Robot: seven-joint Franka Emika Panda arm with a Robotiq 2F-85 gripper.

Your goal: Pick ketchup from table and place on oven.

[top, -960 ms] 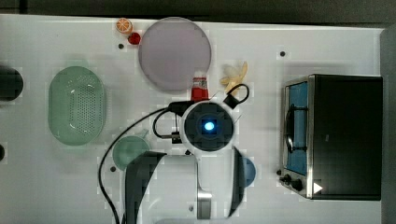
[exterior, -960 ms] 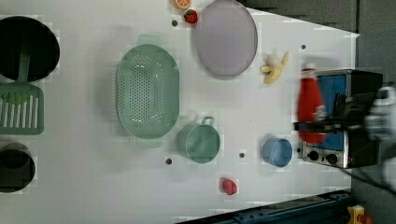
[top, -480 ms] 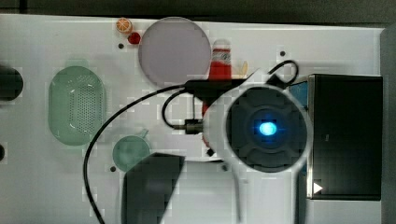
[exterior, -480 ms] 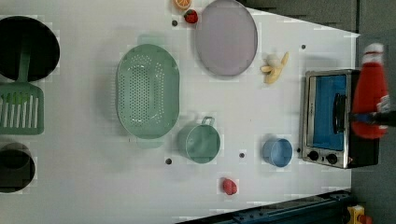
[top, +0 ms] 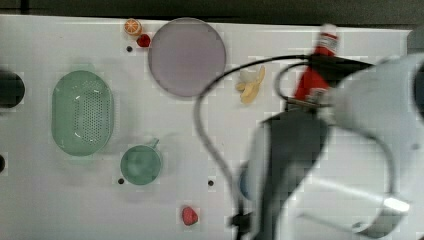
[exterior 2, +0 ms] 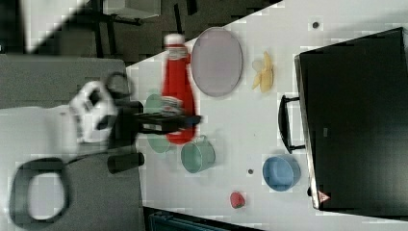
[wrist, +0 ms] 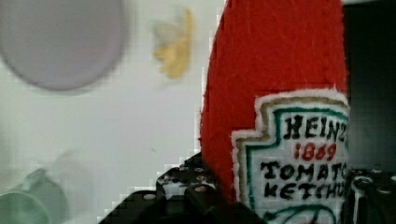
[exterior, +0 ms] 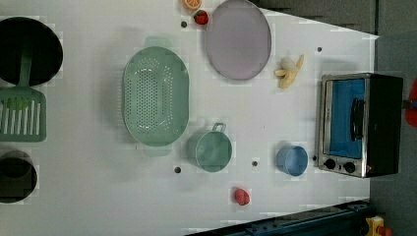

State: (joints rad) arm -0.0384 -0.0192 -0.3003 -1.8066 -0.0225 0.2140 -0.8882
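The ketchup [exterior 2: 177,86], a red bottle with a white cap and a Heinz label, hangs in the air off the white table [exterior 2: 226,144]. My gripper [exterior 2: 166,122] is shut on the ketchup's lower body, one black finger crossing its label. In the wrist view the ketchup [wrist: 275,84] sits between dark fingers [wrist: 196,196]. In the top view the ketchup [top: 320,62] pokes out from under my arm, at the table's [top: 50,200] right end. The oven [exterior: 359,123] stands at the left view's right, with a red sliver of ketchup [exterior: 412,105] beyond it. The oven's [exterior 2: 356,120] black top is bare.
A purple plate [top: 186,56] and a banana [top: 250,85] lie near the oven side. A green colander [top: 82,112], a green cup [top: 141,164], a blue cup [exterior: 291,160] and small red fruits [top: 189,215] are spread over the table. Black pans and a spatula [exterior: 22,115] sit at the left view's left.
My arm has carried the ketchup up and to the top view's right, over the oven's end of the table. In the left view the ketchup has slid to the right edge.
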